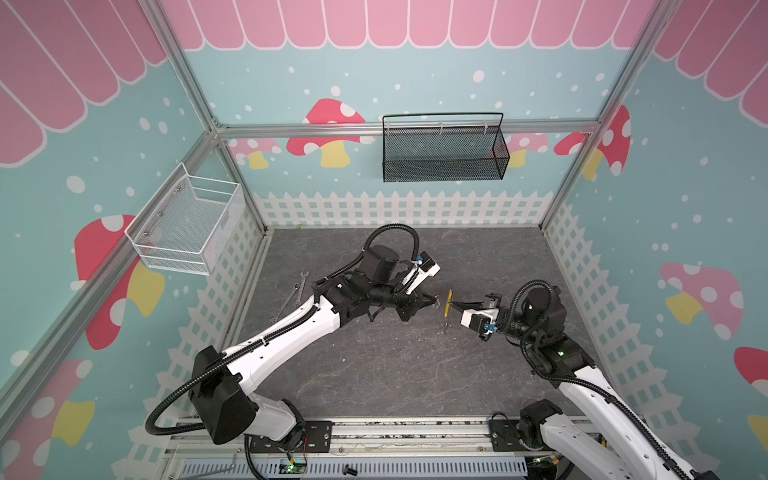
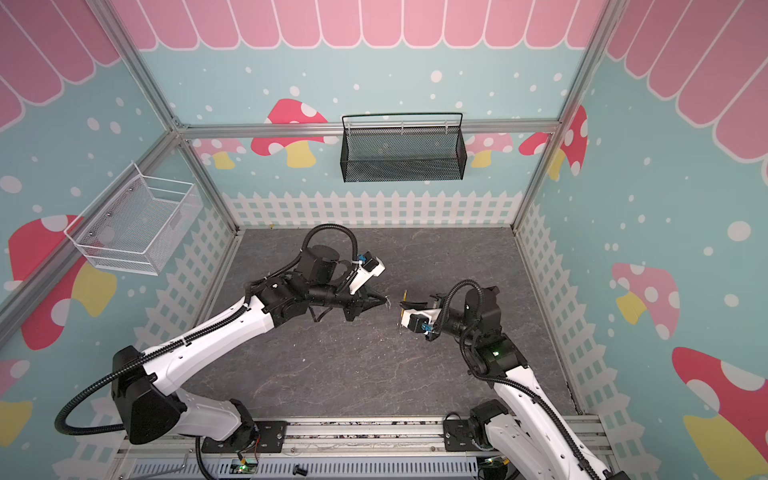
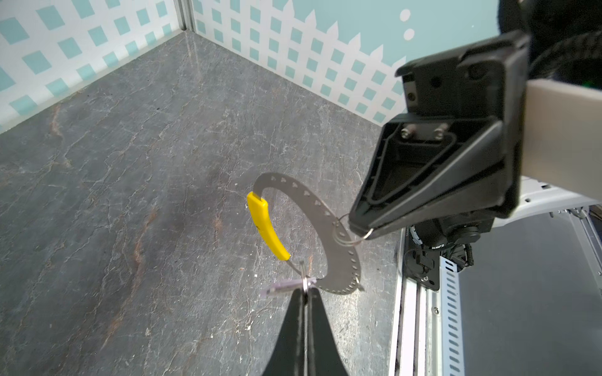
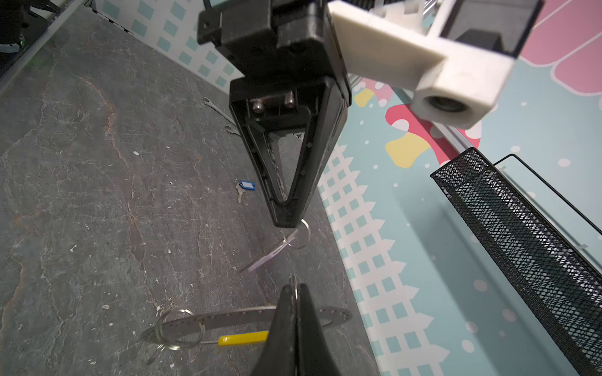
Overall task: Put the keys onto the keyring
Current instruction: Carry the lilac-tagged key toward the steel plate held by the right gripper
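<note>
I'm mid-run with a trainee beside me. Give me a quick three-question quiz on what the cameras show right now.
1. Multiple choice: which tag is on the loose key lying on the table? A blue, B lilac, C green.
2. True or false: the left gripper is open and empty.
3. Fill in: the keyring's plastic segment is ____.
Key: 1 A. 2 False: it is shut on the lilac-tagged key's small ring. 3 yellow.

No legible text, brand, number or sign anywhere. White insert of the blue key tag (image 4: 247, 186) too small to read.
</note>
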You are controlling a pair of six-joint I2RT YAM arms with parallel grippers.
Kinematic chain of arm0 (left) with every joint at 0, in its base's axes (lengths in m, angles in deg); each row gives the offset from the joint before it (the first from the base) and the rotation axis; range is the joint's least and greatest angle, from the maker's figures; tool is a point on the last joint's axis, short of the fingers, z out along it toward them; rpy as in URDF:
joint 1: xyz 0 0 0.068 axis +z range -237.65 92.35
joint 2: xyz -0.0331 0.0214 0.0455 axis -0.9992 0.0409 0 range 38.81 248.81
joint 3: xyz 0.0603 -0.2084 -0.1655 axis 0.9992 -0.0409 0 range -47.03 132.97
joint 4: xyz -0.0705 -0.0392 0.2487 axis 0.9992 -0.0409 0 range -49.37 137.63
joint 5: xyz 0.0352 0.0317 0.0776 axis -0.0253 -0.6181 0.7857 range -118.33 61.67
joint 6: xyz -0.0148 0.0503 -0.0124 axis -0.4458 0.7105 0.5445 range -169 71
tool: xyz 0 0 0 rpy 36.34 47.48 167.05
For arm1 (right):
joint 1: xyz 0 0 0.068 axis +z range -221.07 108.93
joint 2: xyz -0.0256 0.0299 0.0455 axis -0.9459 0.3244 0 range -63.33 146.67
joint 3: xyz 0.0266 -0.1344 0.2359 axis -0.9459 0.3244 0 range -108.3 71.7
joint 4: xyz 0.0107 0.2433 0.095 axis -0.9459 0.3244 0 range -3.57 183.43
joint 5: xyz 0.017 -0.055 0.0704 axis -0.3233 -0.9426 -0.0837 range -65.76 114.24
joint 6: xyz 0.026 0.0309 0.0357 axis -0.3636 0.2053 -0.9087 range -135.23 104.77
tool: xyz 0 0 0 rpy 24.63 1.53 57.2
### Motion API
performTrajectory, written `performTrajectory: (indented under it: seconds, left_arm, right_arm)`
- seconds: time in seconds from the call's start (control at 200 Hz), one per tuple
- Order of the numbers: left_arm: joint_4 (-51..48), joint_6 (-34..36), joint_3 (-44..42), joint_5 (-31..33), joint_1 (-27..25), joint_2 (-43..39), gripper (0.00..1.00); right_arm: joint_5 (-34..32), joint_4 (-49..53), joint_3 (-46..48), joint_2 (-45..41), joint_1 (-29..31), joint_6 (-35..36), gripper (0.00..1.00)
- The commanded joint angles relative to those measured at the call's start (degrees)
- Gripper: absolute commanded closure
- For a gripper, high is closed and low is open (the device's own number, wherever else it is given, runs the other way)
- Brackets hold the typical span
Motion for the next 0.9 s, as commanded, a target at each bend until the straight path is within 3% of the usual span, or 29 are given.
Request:
performTrajectory:
  seconds: [0.0, 0.515, 0.895]
  left_arm:
    - [-0.64, -1.37, 1.95, -2.71, 0.03, -1.35, 1.0]
    - [-1.06, -1.21, 4.48, -5.05, -1.8, 1.04, 1.0]
    - [-1.73, -0.14, 5.09, -0.24, -2.87, 1.9, 1.0]
  right_arm:
    - [0.56, -1.39, -2.4, 1.1, -0.21, -0.99, 1.0]
    - [0.2, -1.48, -3.66, 2.25, 0.08, -2.02, 1.0]
    - [-0.16, -1.66, -3.88, 2.4, 0.09, -5.4, 1.0]
